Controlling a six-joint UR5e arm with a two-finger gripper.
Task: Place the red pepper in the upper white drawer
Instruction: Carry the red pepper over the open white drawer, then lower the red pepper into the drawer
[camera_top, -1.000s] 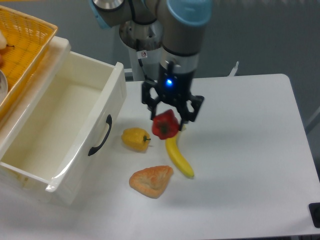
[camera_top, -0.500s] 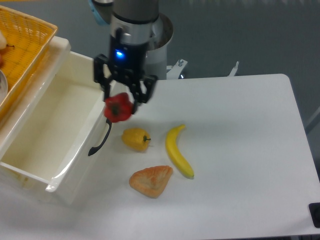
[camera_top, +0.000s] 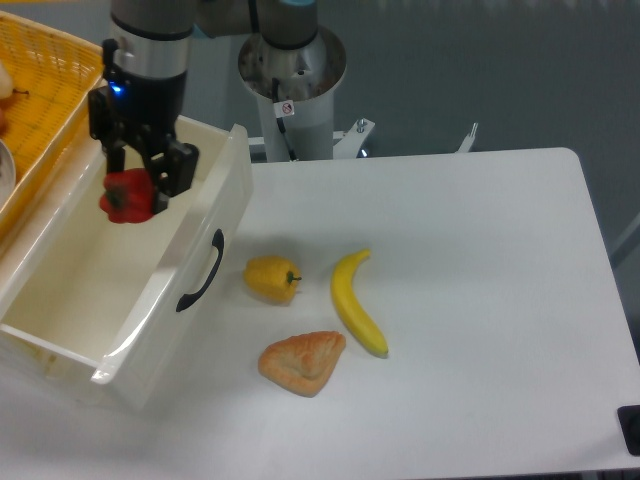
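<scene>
My gripper (camera_top: 133, 185) is shut on the red pepper (camera_top: 124, 197) and holds it in the air above the open inside of the upper white drawer (camera_top: 60, 330). The drawer is pulled out at the left, cream-white, with a curved black handle (camera_top: 203, 271) on its front. The pepper hangs over the drawer's back part, above its floor. The drawer's inside looks bare.
A yellow pepper (camera_top: 272, 278), a banana (camera_top: 357, 315) and a croissant (camera_top: 302, 362) lie on the white table (camera_top: 480, 300) right of the drawer. A yellow woven basket (camera_top: 40, 90) stands on top at the far left. The arm's base column (camera_top: 293, 80) stands behind.
My gripper has carried the red pepper leftward, from above the banana, past the drawer front, to over the drawer's inside. The other things have not moved.
</scene>
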